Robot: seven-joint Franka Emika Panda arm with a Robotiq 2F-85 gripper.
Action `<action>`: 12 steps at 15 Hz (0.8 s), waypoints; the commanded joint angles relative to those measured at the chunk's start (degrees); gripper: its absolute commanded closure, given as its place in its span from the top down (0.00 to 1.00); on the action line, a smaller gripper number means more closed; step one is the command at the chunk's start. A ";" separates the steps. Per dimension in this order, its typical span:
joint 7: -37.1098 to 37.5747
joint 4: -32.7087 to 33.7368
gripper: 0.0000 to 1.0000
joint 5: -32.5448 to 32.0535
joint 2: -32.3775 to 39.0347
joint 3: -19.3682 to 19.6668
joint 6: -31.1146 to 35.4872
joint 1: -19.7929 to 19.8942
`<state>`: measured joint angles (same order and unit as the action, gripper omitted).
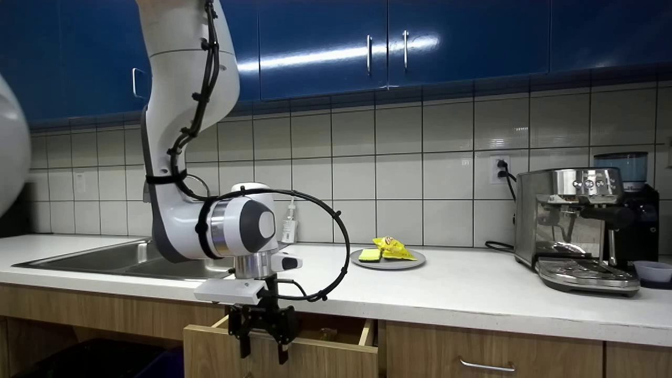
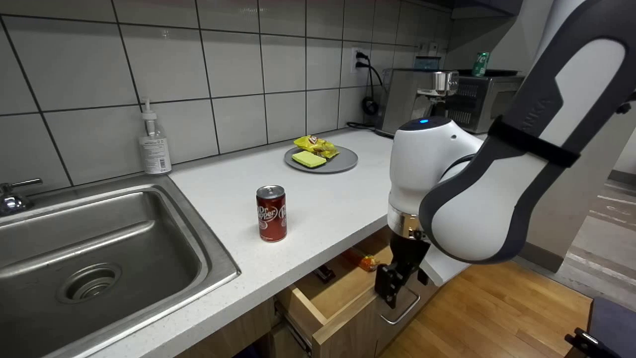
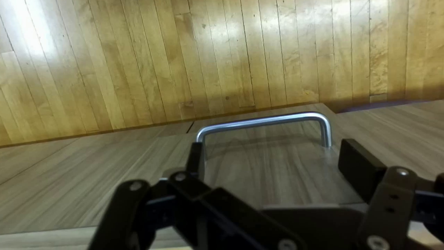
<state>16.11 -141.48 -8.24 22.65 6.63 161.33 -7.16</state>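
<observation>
My black gripper [image 1: 264, 353] is open and empty, pointing down in front of a pulled-out wooden drawer [image 1: 331, 361]. It also shows in an exterior view [image 2: 405, 288] by the drawer's front edge. In the wrist view, the spread fingers [image 3: 272, 156] stand over the drawer's front face, with its silver bar handle [image 3: 263, 121] beyond them. The left finger overlaps the handle's left end in the picture; I cannot tell if they touch. Inside the drawer lie a red and orange packaged item [image 2: 368, 262] and a small black object [image 2: 324, 273].
The white counter [image 2: 218, 199] carries a Dr Pepper can [image 2: 272, 219], a grey plate [image 2: 343, 164] with a yellow sponge [image 2: 309, 158] and yellow bag [image 2: 318, 145], a soap bottle [image 2: 155, 151], and an espresso machine [image 1: 572, 226]. A steel sink [image 2: 99, 238] lies beside the can.
</observation>
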 commanded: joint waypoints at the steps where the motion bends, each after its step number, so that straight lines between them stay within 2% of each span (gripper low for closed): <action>1: -3.01 -5.37 1.00 -0.18 -4.46 0.00 4.95 0.17; 6: -5.66 -9.30 1.00 -0.59 -5.80 0.83 10.96 -0.20; 12: -8.08 -10.30 1.00 -0.67 -4.17 3.71 17.07 -2.20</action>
<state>9.89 -150.46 -8.27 19.10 8.10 175.36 -7.70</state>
